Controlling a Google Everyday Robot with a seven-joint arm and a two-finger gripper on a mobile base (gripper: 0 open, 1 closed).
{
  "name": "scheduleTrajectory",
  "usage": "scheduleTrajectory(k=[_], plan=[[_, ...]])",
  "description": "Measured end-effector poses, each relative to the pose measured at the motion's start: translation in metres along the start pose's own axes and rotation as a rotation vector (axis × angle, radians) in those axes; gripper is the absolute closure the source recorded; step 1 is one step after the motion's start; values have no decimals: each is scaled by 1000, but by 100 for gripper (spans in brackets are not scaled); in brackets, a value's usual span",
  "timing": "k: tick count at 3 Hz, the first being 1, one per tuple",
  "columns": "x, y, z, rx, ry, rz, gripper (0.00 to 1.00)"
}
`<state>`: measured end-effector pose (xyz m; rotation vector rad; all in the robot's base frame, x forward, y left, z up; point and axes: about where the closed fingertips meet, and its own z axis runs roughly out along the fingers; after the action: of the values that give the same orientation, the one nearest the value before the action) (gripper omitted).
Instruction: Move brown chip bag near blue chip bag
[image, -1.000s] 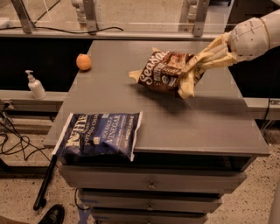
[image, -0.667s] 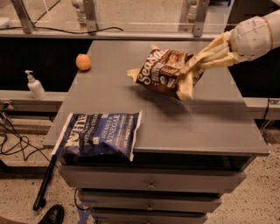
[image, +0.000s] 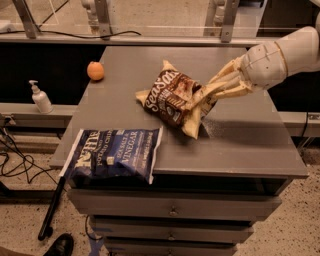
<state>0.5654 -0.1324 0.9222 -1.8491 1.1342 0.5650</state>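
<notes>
The brown chip bag (image: 172, 98), crinkled with cream edges and white "SeaSalt" lettering, hangs tilted just above the middle of the grey table (image: 240, 145). My gripper (image: 202, 97) reaches in from the right and is shut on the bag's right edge. The blue chip bag (image: 116, 153) lies flat at the table's front left corner, partly over the edge, down and to the left of the brown bag.
A small orange fruit (image: 95, 70) sits at the table's left edge. A white pump bottle (image: 40, 98) stands on a ledge to the left. Drawers (image: 170, 210) are below the tabletop. Cables and a dark stick lie on the floor at left.
My gripper has carried the brown chip bag to the left and a little toward the front, closer to the blue chip bag. The blue bag and the fruit have not moved.
</notes>
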Motion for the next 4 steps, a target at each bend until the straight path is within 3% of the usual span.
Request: scheduleTrajectory(k=[1, 2, 4], plan=[[-2, 18, 23, -43, -26, 13, 100], [-3, 29, 34, -83, -32, 26, 82], [-1, 37, 37, -119, -15, 26, 35]])
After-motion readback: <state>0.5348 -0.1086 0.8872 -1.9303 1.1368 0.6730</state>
